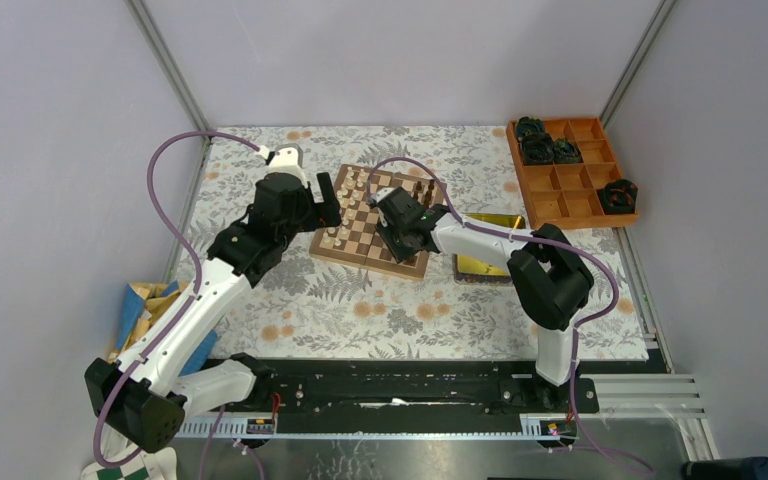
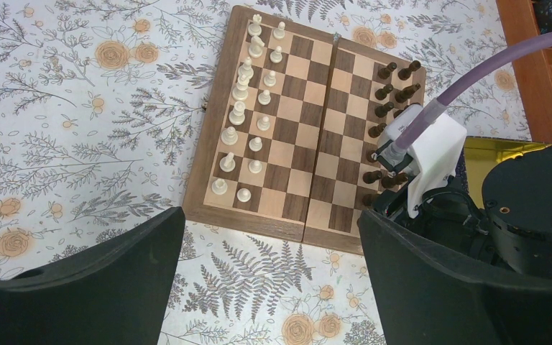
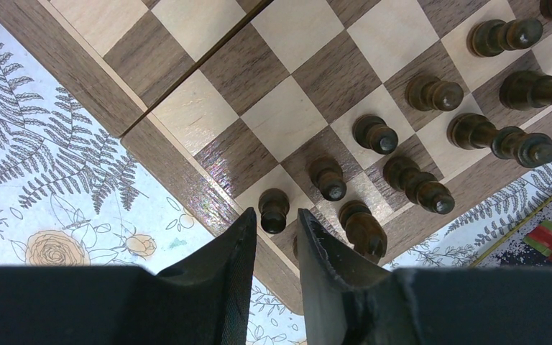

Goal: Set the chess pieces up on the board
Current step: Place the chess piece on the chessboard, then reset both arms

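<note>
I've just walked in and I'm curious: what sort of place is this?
Probably a robot test booth: two arms bolted to a rail, plain walls close around the table, a chessboard laid out for practice.

This is a robotics lab test cell: plain pale wall panels on metal frame posts enclose a floral-clothed tabletop, where a left arm and a right arm trailing purple cables are bolted to a black rail.
</note>
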Controlling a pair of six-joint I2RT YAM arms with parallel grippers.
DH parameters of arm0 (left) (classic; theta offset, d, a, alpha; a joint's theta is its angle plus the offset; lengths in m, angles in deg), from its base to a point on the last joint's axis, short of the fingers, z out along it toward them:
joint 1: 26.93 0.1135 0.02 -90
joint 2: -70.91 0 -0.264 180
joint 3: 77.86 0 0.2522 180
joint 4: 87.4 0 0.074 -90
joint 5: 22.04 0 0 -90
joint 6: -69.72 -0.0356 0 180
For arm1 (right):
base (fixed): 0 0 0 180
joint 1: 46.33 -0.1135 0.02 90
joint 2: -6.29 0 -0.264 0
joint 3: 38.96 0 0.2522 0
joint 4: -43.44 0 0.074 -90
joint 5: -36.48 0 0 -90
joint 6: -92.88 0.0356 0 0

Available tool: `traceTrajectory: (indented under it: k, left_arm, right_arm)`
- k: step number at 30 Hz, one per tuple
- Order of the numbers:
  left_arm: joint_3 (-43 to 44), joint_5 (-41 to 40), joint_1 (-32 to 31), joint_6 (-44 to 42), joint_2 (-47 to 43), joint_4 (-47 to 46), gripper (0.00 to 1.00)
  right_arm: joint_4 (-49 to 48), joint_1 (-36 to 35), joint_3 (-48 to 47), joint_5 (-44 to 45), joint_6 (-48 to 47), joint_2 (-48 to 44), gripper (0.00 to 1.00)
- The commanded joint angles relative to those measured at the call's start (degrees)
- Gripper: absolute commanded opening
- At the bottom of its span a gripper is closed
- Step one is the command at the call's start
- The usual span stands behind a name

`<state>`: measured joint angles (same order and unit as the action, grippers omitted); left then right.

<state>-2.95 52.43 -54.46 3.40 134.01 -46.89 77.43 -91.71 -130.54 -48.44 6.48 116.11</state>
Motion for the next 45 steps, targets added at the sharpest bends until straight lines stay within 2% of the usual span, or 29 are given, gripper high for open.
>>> traceTrajectory:
  k: [1,20,27,30,35,42,45]
  left_arm:
    - [-0.5,0.6,0.5,0.7,-0.2,-1.8,0.99]
    - [0.7,-0.5,0.5,1.0,-0.7,-1.7,0.99]
    - [4.6,-4.1,1.3,-1.3,1.9,-4.0,0.99]
    - [5.9,-5.2,2.5,-3.2,3.7,-6.1,0.99]
    - [6.2,-4.0,7.3,-4.1,7.5,-11.0,0.99]
    - [4.6,-4.0,12.1,-4.1,13.2,-15.4,0.99]
    - [1.9,-3.3,14.3,-3.4,14.2,-16.6,0.99]
  right_arm:
    - [-1.5,-0.5,-0.5,1.2,-1.1,-3.6,0.34]
    - [-1.2,-0.4,-1.6,1.1,-1.2,-9.2,0.36]
    - [-0.5,0.2,-4.8,8.9,-3.3,-13.5,0.41]
    - [-2.5,4.6,-4.1,11.4,-3.3,-15.5,0.44]
    - [-7.9,15.8,-1.3,13.2,-1.9,-17.6,0.49]
    - [-14.8,28.4,0.7,18.1,1.7,-15.2,0.56]
    - [-14.8,31.6,-1.1,22.1,4.1,-12.4,0.59]
